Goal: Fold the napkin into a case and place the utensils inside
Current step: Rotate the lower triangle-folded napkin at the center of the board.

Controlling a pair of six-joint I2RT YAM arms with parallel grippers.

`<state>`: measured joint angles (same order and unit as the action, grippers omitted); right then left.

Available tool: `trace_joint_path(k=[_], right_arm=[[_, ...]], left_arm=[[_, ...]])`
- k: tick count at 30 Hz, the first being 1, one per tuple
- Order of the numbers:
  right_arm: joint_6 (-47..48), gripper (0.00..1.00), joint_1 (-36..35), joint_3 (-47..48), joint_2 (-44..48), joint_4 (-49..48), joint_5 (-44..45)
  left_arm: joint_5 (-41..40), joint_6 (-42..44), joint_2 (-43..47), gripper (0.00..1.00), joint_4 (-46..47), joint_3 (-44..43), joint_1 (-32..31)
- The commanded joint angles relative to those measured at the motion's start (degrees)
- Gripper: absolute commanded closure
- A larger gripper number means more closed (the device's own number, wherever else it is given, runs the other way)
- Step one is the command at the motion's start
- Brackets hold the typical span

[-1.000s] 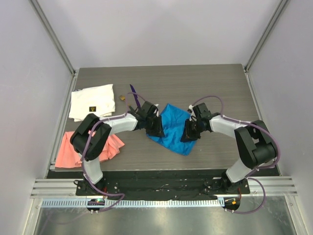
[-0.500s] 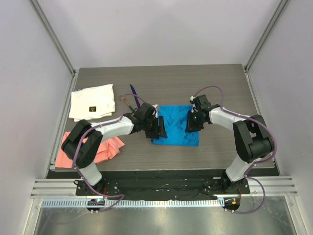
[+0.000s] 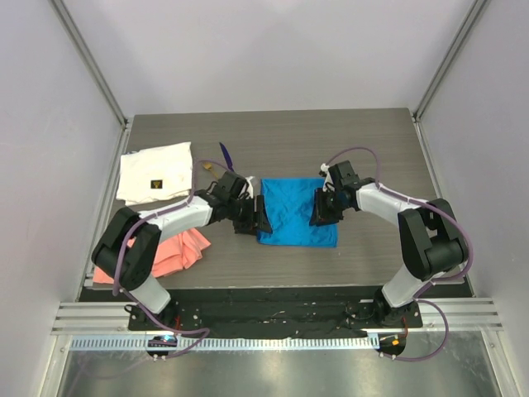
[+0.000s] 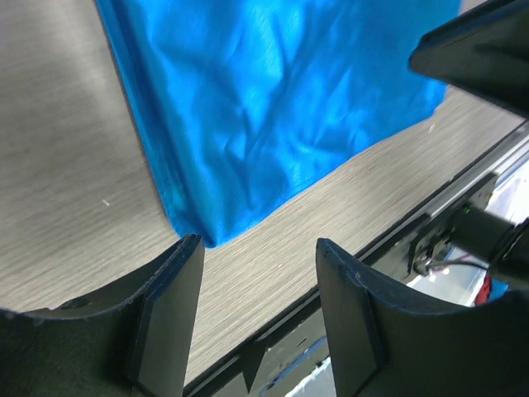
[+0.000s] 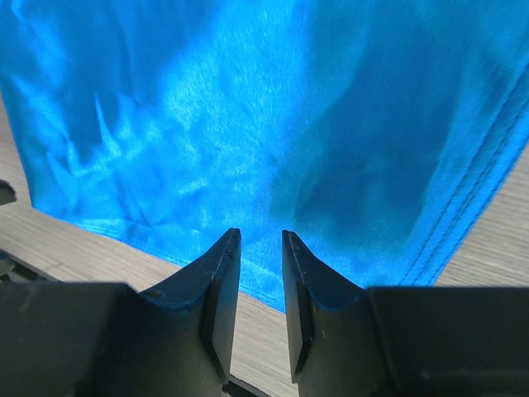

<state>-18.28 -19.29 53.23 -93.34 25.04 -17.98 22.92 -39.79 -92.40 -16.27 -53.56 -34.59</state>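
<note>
Napkin (image 3: 297,211) flat; left pincer (image 4: 260,248) gapes empty, right pincer (image 5: 260,237) barely parted.

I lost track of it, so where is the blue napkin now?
In the top view the blue napkin lies flat mid-table, between the left gripper at its left edge and the right gripper over its right edge.

Place: robot lab test cell.
Enclosure: plain pale panel walls (image 3: 273,50), metal corner posts (image 3: 89,62).
Bench: grey wood-grain table (image 3: 331,136), aluminium rail (image 3: 281,319) along near edge.
Rig: left arm (image 3: 178,217) and right arm (image 3: 388,203), cabled, bases by the rail.
</note>
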Motion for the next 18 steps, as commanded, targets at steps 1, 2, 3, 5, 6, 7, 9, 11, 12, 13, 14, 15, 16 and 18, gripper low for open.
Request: trace_joint_path(k=[1,2,3,5,6,7,9,11,12,13,14,15,16,18], right_arm=[[-0.8,0.68,-0.3,-1.6,2.1,-2.4,-2.7],[-0.8,0.68,-0.3,-1.8,2.2,-2.5,-2.8],[-0.8,0.68,-0.3,-2.3,2.1,-2.7,-2.9],[-0.8,0.68,-0.3,-2.6,2.1,-2.9,-3.0],[-0.7,0.68,-0.2,-3.0,2.1,-3.2,-3.0],[-0.8,0.68,-0.3,-3.0,2.0,-3.3,-3.1],[-1.0,0.69,-0.4,-3.4,1.8,-3.6,-3.5],[-0.9,0.69,-0.4,-3.5,1.7,-3.9,-3.6],[-1.0,0.69,-0.4,-3.5,1.5,-3.9,-3.8],[-0.9,0.69,-0.4,-3.6,1.5,-3.9,-3.8],[-1.1,0.69,-0.4,-3.6,1.6,-4.1,-3.9],[-1.1,0.69,-0.3,-3.6,1.4,-4.3,-4.0],[-1.1,0.69,-0.4,-3.6,1.3,-4.3,-4.1],[-1.0,0.69,-0.4,-3.7,1.0,-4.6,-4.2]], left_arm=[[2.5,0.9,-0.8,0.4,2.8,1.7,0.0],[2.1,1.1,-0.9,0.4,2.7,1.8,0.0],[2.0,1.3,-1.0,0.4,2.8,2.1,0.0],[2.2,2.0,-1.6,0.41,4.4,2.3,0.0],[2.5,2.3,-1.8,0.41,4.8,2.1,0.0],[3.0,2.6,-2.3,0.43,5.5,2.0,0.0],[3.0,2.8,-2.6,0.44,6.2,1.6,0.0],[2.3,3.1,-2.6,0.46,6.2,1.3,-0.1],[2.0,3.1,-2.8,0.46,6.2,1.3,-0.1],[2.0,3.2,-3.3,0.46,6.1,1.2,-0.1],[2.0,3.5,-3.7,0.46,6.0,0.9,-0.1],[1.9,3.5,-4.3,0.46,5.8,0.8,-0.1],[2.0,3.4,-4.7,0.45,6.0,0.8,-0.1],[2.2,3.3,-5.6,0.45,6.5,1.1,0.0]])
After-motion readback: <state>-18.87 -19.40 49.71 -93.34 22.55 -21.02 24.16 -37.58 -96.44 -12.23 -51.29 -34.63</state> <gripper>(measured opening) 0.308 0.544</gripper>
